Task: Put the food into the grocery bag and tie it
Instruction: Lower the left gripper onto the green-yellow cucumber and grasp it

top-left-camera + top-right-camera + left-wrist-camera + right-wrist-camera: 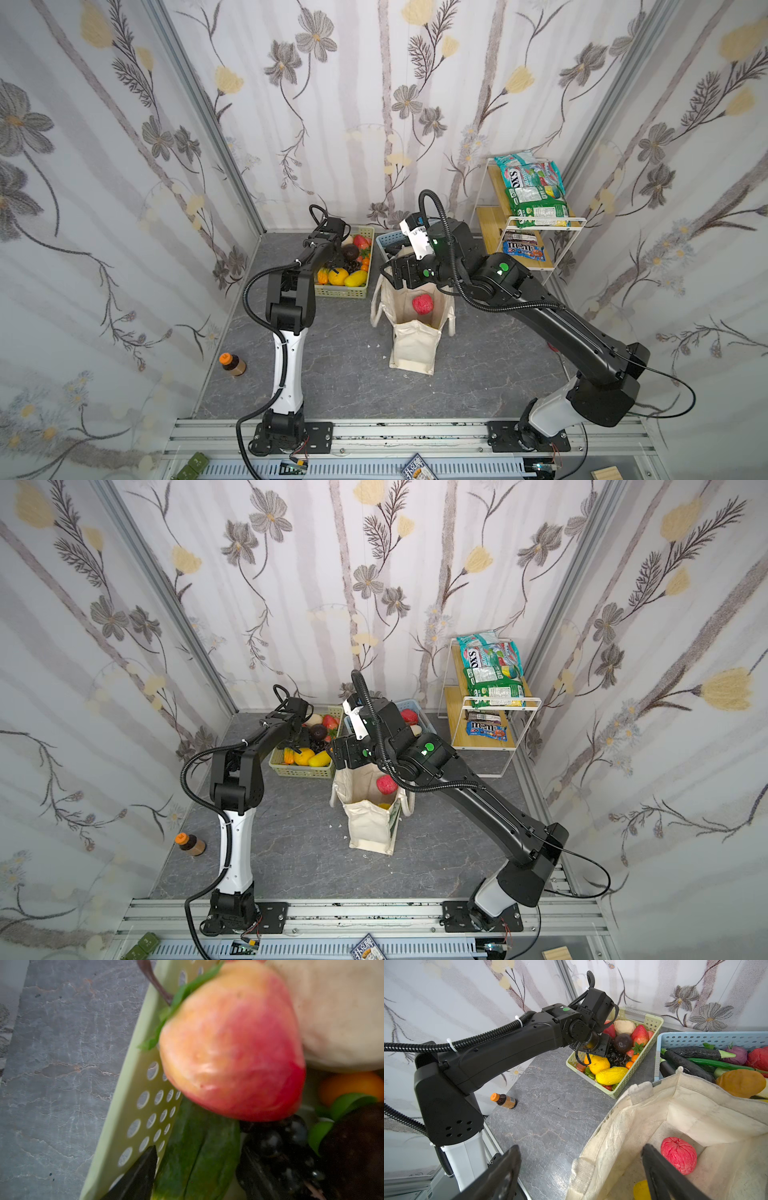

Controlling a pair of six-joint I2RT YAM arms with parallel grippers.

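cream canvas grocery bag [415, 345] upright on grey marbled tabletop [332, 374], wrinkled red fruit [422, 305] inside, our right gripper [581, 1148] gaping empty above its rim, our left gripper [602, 1051] in perforated green basket [629, 1078], partly open, floral wallpaper [374, 104] around

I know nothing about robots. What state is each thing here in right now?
grocery bag: upright, mouth open, untied, red fruit inside.
right gripper: open, above the bag's rim.
left gripper: low in the green basket; partly open.
green basket: full of fruit.
blue basket: holding vegetables.
bottle: standing upright, capped.
snack packets: on the shelf rack.
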